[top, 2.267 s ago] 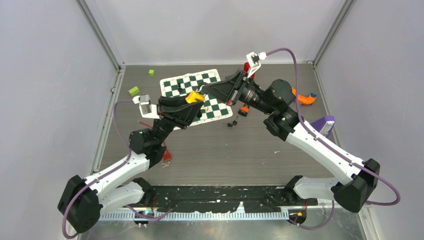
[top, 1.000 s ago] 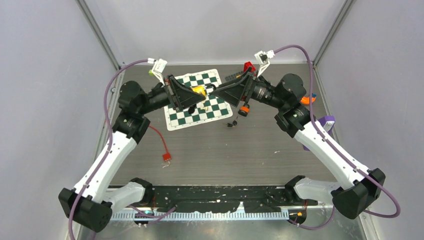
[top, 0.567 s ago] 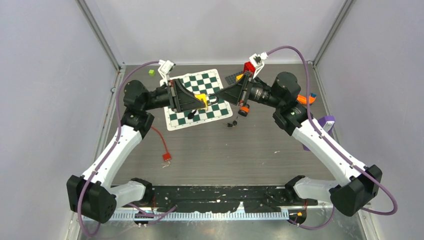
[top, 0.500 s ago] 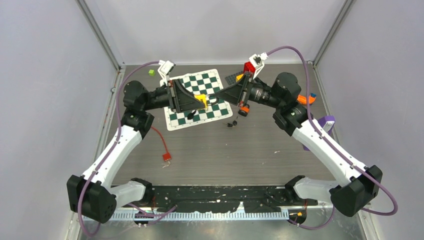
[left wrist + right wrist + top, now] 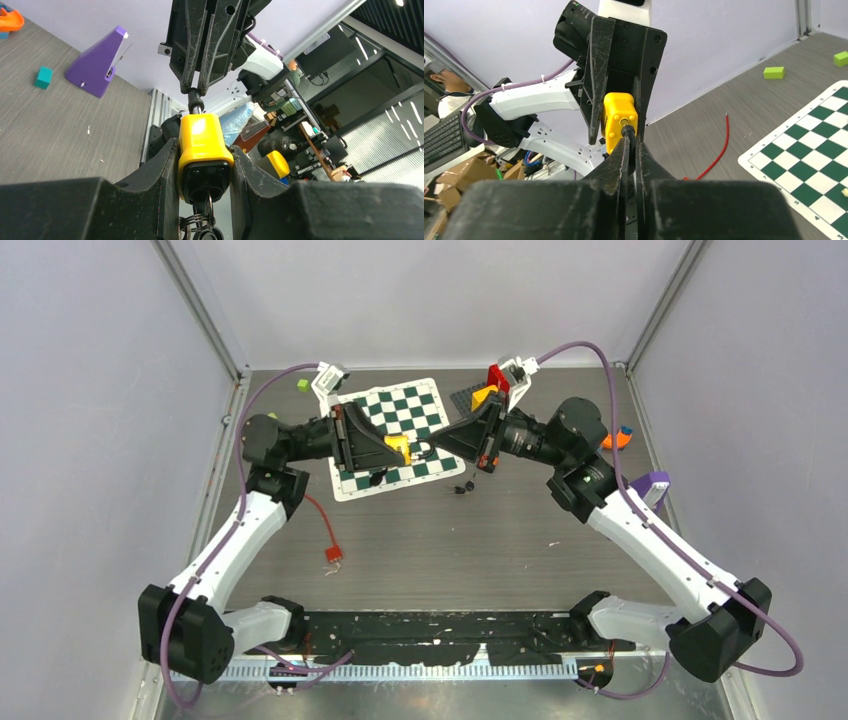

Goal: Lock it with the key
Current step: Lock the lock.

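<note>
A yellow padlock (image 5: 399, 447) hangs in the air above the chessboard, held between both grippers. My left gripper (image 5: 383, 449) is shut on the padlock's body (image 5: 202, 145). A key (image 5: 208, 209) with a wire ring sits in the black bottom face, next to my left fingers (image 5: 155, 175). My right gripper (image 5: 442, 444) comes from the opposite side and is shut on the dark shackle (image 5: 628, 132) at the padlock's top (image 5: 618, 119). The shackle also shows in the left wrist view (image 5: 195, 102), with the right gripper's fingers (image 5: 200, 45) pinched on it.
A green and white chessboard mat (image 5: 395, 408) lies below. A red cable (image 5: 320, 525) lies at the left. Green blocks (image 5: 302, 385), red and yellow blocks (image 5: 490, 385), an orange-black cylinder (image 5: 487, 462), an orange piece (image 5: 612, 438) and a purple wedge (image 5: 650, 485) lie around.
My left arm turned and moved down a little, holding the padlock at the right gripper. In the last half second both grippers shifted a little toward the near side with the padlock between them.
</note>
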You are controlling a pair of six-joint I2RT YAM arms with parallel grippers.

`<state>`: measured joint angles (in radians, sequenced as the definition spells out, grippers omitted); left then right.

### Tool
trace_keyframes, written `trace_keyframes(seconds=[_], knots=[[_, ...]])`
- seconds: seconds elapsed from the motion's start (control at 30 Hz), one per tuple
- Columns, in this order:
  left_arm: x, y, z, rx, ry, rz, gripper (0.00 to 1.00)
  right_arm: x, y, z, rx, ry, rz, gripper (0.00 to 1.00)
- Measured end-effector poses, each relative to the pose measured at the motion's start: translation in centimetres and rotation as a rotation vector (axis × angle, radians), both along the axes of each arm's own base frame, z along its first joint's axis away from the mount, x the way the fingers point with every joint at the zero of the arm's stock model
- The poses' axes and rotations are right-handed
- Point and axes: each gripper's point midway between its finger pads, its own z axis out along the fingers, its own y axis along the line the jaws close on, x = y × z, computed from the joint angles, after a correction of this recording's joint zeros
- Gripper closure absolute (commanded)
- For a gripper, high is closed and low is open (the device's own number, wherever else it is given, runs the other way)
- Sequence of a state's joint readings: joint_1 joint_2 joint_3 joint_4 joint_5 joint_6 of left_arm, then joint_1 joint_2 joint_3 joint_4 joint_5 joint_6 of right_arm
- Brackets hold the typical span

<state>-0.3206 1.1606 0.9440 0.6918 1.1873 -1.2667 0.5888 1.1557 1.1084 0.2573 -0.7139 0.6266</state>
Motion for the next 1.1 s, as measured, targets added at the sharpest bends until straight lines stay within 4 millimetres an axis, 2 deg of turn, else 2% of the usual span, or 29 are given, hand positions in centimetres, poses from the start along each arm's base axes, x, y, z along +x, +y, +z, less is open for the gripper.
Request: trace_keyframes(seconds=[0.2, 0.4, 0.83, 0.97, 1.1], knots=[[-0.5, 0.0, 0.7, -0.023, -0.027, -0.026, 1.0, -0.5, 0.2, 0.8, 0.009, -0.065, -0.029, 0.95], [-0.6, -0.2, 0.4, -0.028, -0.035, -0.032, 1.0, -0.7, 1.0, 0.7, 0.001, -0.093, -0.063, 0.95], [-0.2, -1.4, 0.8, -0.063, -0.11, 0.022, 1.0, 0.3, 1.3, 1.0, 0.006, -0.111, -0.154, 0.95], [-0.9, -2.4, 0.1, -0.045, -0.112, -0.004, 1.0, 1.0, 1.7, 2.1, 0.059, -0.125, -0.18, 0.95], [-2.1, -3.5, -1.0, -0.011, -0.082, -0.052, 1.0, 0.7, 2.8, 2.5, 0.095, -0.121, -0.159, 0.95]])
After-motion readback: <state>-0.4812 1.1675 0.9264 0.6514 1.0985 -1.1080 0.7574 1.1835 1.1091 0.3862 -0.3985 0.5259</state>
